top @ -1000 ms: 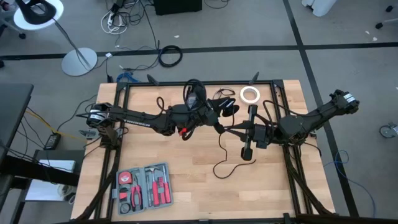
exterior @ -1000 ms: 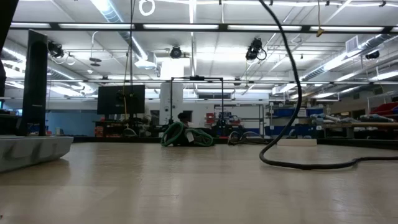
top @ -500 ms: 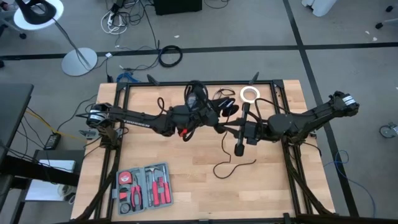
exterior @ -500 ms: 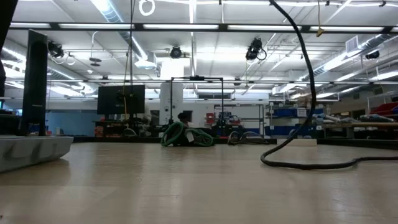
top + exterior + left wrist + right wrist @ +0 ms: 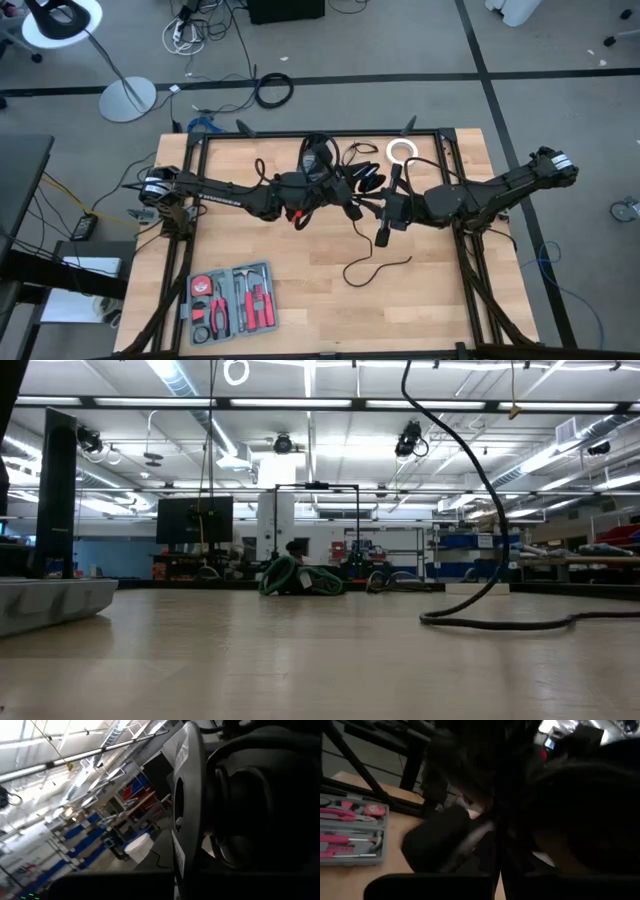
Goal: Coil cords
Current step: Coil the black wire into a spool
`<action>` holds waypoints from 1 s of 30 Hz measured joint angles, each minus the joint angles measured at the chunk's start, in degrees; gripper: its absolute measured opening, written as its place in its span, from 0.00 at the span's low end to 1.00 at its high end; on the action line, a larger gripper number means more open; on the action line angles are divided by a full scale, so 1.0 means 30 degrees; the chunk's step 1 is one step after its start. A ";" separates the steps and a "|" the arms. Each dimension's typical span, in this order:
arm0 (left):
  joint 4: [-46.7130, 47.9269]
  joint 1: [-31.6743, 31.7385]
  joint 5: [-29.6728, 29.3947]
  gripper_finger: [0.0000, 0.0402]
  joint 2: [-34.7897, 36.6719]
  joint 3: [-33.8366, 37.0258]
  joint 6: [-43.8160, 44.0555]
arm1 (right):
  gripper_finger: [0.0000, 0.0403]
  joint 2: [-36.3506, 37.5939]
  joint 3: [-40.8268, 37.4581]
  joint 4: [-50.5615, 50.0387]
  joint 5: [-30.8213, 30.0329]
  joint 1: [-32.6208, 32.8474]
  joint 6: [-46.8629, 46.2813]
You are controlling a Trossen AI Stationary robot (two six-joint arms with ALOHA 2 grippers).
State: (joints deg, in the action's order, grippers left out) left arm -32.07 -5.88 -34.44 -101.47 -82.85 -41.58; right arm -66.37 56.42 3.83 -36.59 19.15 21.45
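So the cords are only partly tamed at this point. There's a dark coiled bundle (image 5: 317, 158) up near the far edge of the table (image 5: 300, 300), sitting right by the left gripper (image 5: 345, 190), and from the grippers a separate thin black cord tail (image 5: 372, 266) runs down past the middle of the table and wiggles loose across the wood. In the low view that same tail (image 5: 500, 622) lies flat on the tabletop, then rises steeply up out of frame, so I'd say it's being lifted at one end.

Both arms meet around the table's middle. The left gripper is pinched together, the right gripper (image 5: 378, 238) too, and the cord rises toward them, but I honestly can't tell which one has it or whether either is really clamped on it; the wrist views are just dark blobs up close.

My read: one bundle looks mostly wound, the long tail isn't wrapped up yet, so there's a fair bit left.

Off to the side: white tape roll (image 5: 402, 151) near the far edge, tool kit (image 5: 232, 303) at the near-left, both untouched.
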 joint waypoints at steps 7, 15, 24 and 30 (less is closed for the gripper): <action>-0.0472 -0.0061 0.0575 0.00 0.0000 0.0000 0.1889 | 0.01 -0.0029 -0.0182 0.0044 -0.0768 -0.0412 -0.0279; -0.0059 -0.0134 0.1583 0.00 0.0000 0.0000 0.3364 | 0.01 0.0142 -0.0182 -0.0960 -0.4711 -0.0009 0.0192; 0.2965 -0.0141 0.1030 0.00 0.0184 0.0000 0.3444 | 0.02 0.1267 -0.0182 -0.4684 -0.7460 0.1825 -0.1684; 0.4690 -0.0156 0.1334 0.00 0.0270 0.0007 0.3612 | 0.02 0.1798 -0.0164 -0.8517 -0.8597 0.2740 -0.4791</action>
State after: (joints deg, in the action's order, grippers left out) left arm -18.00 -6.35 -30.44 -100.66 -82.83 -30.74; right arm -60.97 55.93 -21.72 -62.38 27.37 7.07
